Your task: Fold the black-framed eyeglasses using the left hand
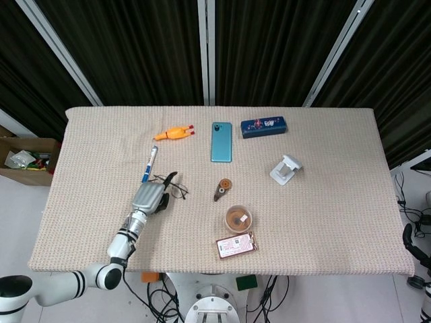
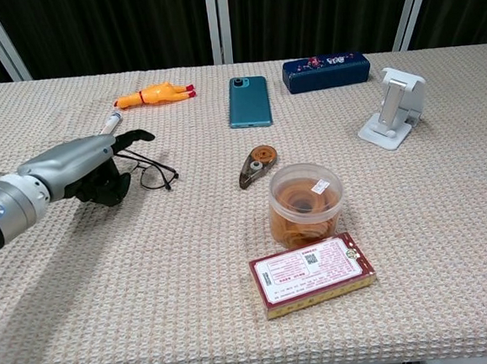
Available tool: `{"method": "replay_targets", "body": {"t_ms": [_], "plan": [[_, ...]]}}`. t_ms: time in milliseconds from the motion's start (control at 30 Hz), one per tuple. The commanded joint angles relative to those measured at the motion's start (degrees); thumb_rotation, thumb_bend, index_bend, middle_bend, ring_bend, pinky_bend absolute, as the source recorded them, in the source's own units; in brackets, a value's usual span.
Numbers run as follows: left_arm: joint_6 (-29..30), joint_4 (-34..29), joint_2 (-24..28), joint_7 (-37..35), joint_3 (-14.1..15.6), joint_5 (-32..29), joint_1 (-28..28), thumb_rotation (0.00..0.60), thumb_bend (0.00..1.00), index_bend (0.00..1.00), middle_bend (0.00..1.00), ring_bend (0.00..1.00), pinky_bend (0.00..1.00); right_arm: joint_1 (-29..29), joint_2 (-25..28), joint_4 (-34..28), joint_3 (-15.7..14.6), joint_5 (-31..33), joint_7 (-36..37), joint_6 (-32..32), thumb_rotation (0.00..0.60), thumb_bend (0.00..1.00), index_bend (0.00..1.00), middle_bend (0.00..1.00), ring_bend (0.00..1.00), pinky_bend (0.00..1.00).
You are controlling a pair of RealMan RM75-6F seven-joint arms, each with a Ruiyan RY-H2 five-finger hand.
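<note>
The black-framed eyeglasses [image 1: 177, 190] lie on the woven tablecloth at the left, lenses toward the table's middle [image 2: 155, 175]. My left hand [image 1: 149, 198] sits over their left end, its silver back up [image 2: 80, 163]. One dark finger stretches forward above the frame, while the others curl down toward the cloth beside the near temple. The part of the glasses under the palm is hidden, and I cannot tell whether a finger touches the frame. My right hand shows in part at the right edge of the head view.
A pen [image 2: 110, 122] and a rubber chicken [image 2: 154, 94] lie just beyond the hand. A teal phone [image 2: 248, 101], blue case [image 2: 326, 71] and white stand [image 2: 394, 107] are further back. Correction tape [image 2: 257, 166], a clear jar [image 2: 306, 202] and a card box [image 2: 312, 272] lie to the right.
</note>
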Motion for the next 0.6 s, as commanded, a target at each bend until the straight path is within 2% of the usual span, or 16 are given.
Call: {"method": "replay_targets", "body": {"t_ms": [33,300,600], "plan": [[2.9,-4.3,2.7,1.8,0.8,1.4,1.2,0.6,0.65,0.07,0.96,0.93,0.96,0.0,0.0,0.1,0.0,0.1,0.2,-0.1,0.6,0.47,0.0,0.0,0.0,0.0],[4.3,-11.4,7.3,7.8,3.9,-0.8,3.5,0.6,0.65,0.09,0.96,0.93,0.96,0.1,-0.6,0.8,-0.3,0.0,0.5,-0.5,0.6,0.47,0.0,0.0,0.0,0.0],[4.6,-11.4,7.1,7.2,4.2,-0.8,3.8,0.6,0.65,0.09,0.96,0.93,0.96,0.0,-0.5,0.5,-0.2,-0.3,0.2,0.0,0.6,0.47,0.0,0.0,0.0,0.0]]}}
